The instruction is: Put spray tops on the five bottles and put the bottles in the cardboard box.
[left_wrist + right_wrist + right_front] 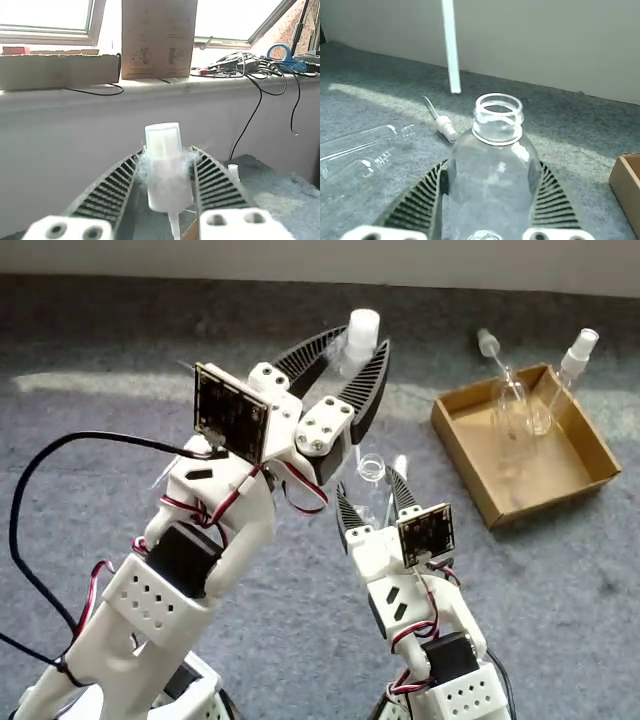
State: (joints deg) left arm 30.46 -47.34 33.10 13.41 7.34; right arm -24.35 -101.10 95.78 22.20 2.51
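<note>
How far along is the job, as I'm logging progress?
Done: two capped bottles in the cardboard box. In hand: left gripper holds a spray top raised near the open bottle in the right gripper. Remaining: two uncapped bottles lying on the carpet, a loose spray top nearby.

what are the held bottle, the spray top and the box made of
The bottle is clear and glossy: you see straight through it, with bright glints. That suggests glass or hard plastic, and the look can't settle which. The spray top is white with a slightly frosted cap, likely plastic. The box is matte brown with thin raw-edged walls, so cardboard.
</note>
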